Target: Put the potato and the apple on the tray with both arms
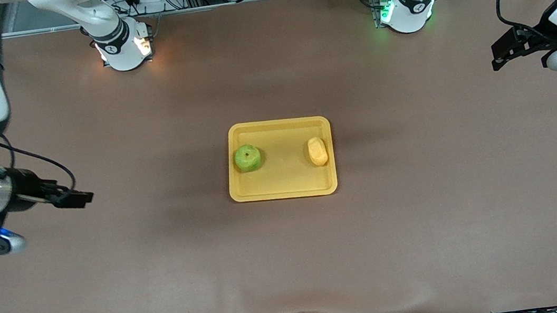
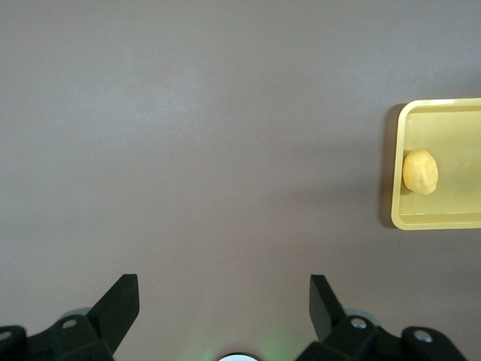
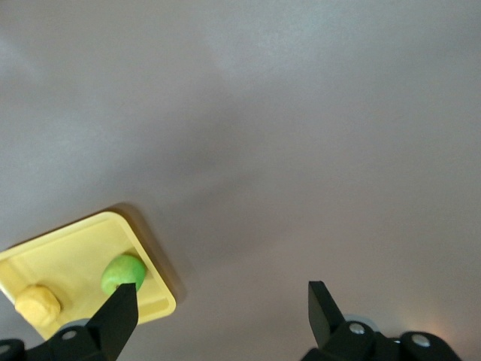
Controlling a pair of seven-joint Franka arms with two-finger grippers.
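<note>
Since both pieces of produce already lie inside the tray (image 1: 277,124), I judge the placing itself to be finished. The apple (image 1: 247,157) sits on the tray floor close to the rim at the right arm's end, and the potato (image 1: 317,151) rests close to the rim at the left arm's end, the two well apart with bare tray floor between them. The tray lies in the middle of the table (image 1: 291,261). My left gripper (image 2: 224,301) hangs over bare table toward the left arm's end, well apart from the tray, with its fingers spread wide and nothing between them; from its wrist I see the potato against the tray wall. My right gripper (image 3: 223,307) is over bare table toward the right arm's end, likewise well away from the tray, its fingers also parted and empty. Neither gripper touches anything. As far as I can judge, nothing is left to carry; at most both arms wait or settle into a rest pose.
</note>
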